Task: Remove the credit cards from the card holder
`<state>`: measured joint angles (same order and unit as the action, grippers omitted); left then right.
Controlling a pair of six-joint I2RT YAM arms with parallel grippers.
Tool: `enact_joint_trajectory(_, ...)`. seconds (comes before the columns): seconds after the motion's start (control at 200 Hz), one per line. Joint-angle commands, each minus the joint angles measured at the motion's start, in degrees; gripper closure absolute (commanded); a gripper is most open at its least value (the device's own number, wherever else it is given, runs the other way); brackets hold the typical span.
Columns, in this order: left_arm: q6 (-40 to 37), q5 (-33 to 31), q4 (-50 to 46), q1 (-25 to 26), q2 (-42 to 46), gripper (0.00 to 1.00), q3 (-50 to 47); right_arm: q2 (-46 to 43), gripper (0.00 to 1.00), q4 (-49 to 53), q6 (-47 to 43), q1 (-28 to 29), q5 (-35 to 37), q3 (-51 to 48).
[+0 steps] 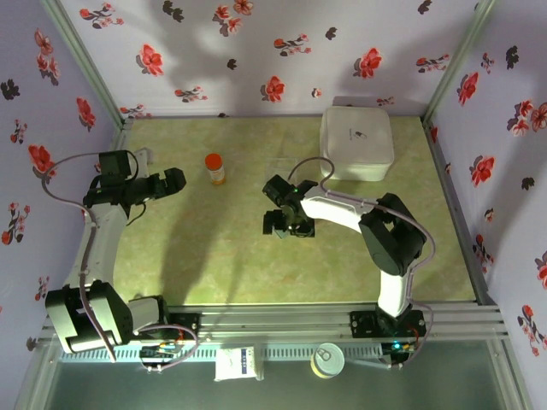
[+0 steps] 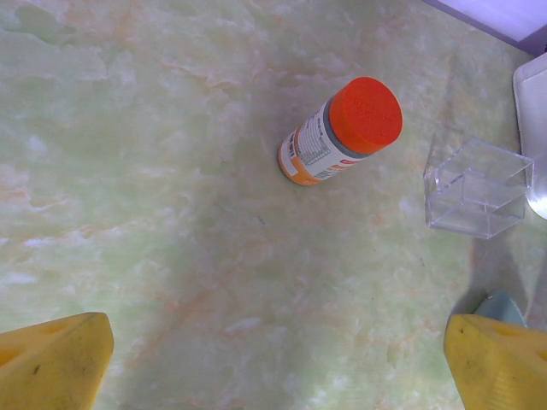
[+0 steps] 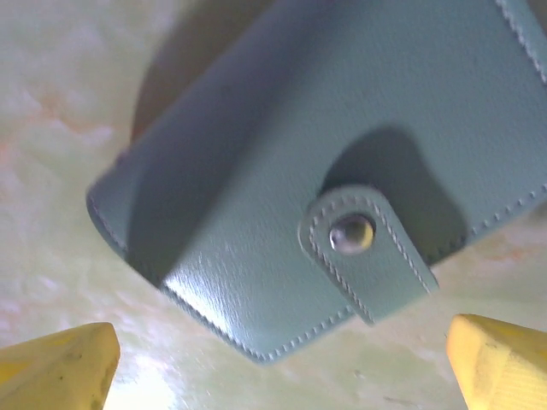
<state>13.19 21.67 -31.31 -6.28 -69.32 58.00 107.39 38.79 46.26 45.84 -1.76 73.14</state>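
Observation:
The card holder [image 3: 282, 162] is a grey-blue wallet lying folded shut on the green table, its strap fastened by a metal snap [image 3: 352, 232]. The credit cards are hidden inside it. My right gripper [image 3: 278, 367] hovers just above the holder's near corner, open, with its yellow fingertips [image 3: 55, 367] wide apart and touching nothing. In the top view the right gripper [image 1: 284, 222] sits mid-table and covers the holder. My left gripper [image 1: 175, 181] is at the left, open and empty, its yellow fingertips [image 2: 51, 363] spread over bare table.
An orange-capped bottle [image 2: 342, 132] stands ahead of the left gripper, also seen as the bottle [image 1: 215, 168] from above. A clear square plastic piece [image 2: 477, 188] lies beyond it. A large white box [image 1: 356, 143] sits at the back right. Floral walls enclose the table.

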Motion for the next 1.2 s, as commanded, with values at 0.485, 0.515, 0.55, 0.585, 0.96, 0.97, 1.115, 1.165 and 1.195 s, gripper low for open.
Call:
enact_joint_trajectory(0.485,-0.1,1.3,0.3,-0.5,0.5,0.0,-0.6,10.4,0.01,-0.6,-2.0,-4.1,0.8,11.6)
enact_joint_trajectory(0.515,-0.2,1.3,0.4,-0.4,0.5,0.0,-0.6,10.8,0.01,-0.4,-2.4,-4.1,0.8,12.4)
enact_joint_trajectory(0.55,-0.1,1.2,0.3,-0.5,0.5,0.0,-0.6,11.3,0.01,-0.1,-2.9,-4.1,1.2,13.3)
enact_joint_trajectory(0.585,-0.2,1.2,0.4,-0.5,0.4,0.0,-0.6,11.9,0.01,0.5,-3.4,-4.1,1.6,14.3)
enact_joint_trajectory(0.96,-0.1,1.2,0.3,-0.5,0.4,0.0,-0.7,15.6,0.01,2.2,-2.4,-4.4,7.4,19.2)
enact_joint_trajectory(0.97,-0.1,1.2,0.3,-0.5,0.4,0.0,-0.7,15.8,0.01,2.1,-2.3,-4.4,7.4,19.2)
enact_joint_trajectory(1.115,0.0,1.1,0.4,-0.5,0.4,0.0,-0.8,17.4,0.01,2.3,-1.6,-4.4,6.6,20.0)
enact_joint_trajectory(1.165,0.0,1.2,0.5,-0.5,0.3,0.0,-0.6,17.8,0.02,2.2,-1.6,-4.1,5.5,20.5)
enact_joint_trajectory(1.195,0.0,1.2,0.4,-0.5,0.2,0.0,-0.7,17.8,0.03,2.3,-1.7,-3.9,5.3,20.9)
